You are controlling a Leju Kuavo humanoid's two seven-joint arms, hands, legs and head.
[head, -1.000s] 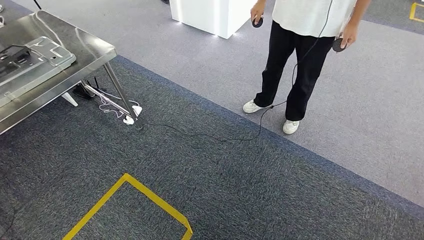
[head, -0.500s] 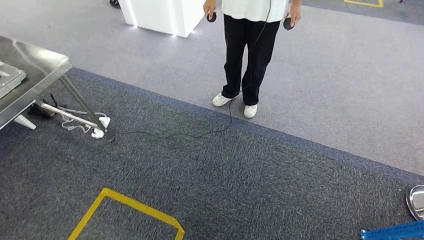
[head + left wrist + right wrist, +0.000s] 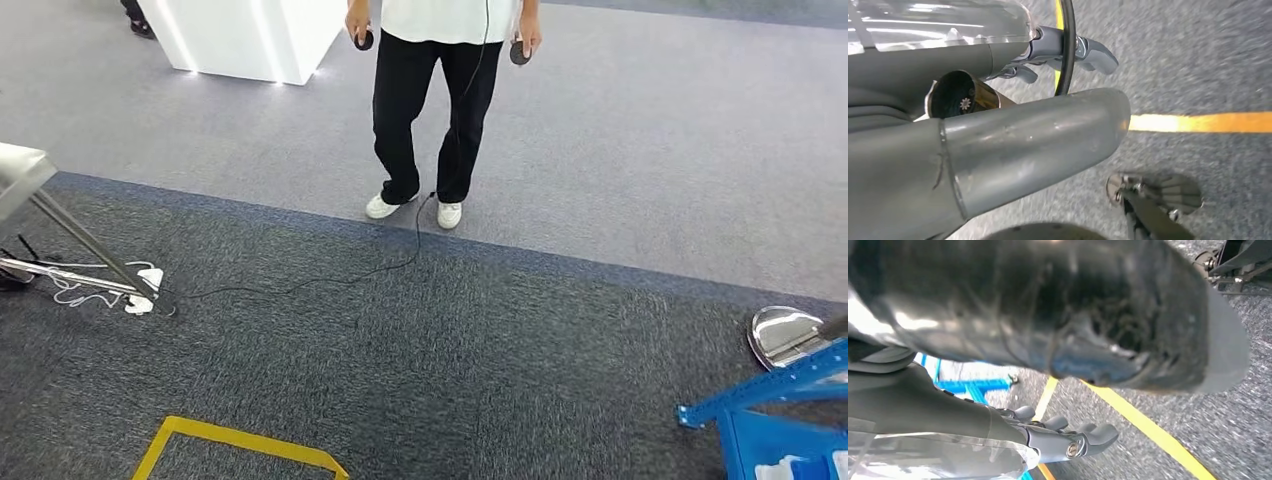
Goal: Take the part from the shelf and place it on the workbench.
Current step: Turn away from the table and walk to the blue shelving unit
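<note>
Head view, blue shelf (image 3: pixel 775 420) corner, shiny silver part (image 3: pixel 783 333) (partly hidden)

1 person (image 3: pixel 437 90), 1 shelf (image 3: pixel 775 420), maybe.

A robot test hall or demonstration floor, apparently.
Grey carpet (image 3: pixel 480 350) carries yellow tape markings (image 3: pixel 240 440); a steel workbench (image 3: pixel 20 170) stands at one edge, blue metal shelving (image 3: pixel 770 420) at another, beside a lit white plinth (image 3: pixel 240 40) and a person (image 3: pixel 440 60) holding controllers.
</note>
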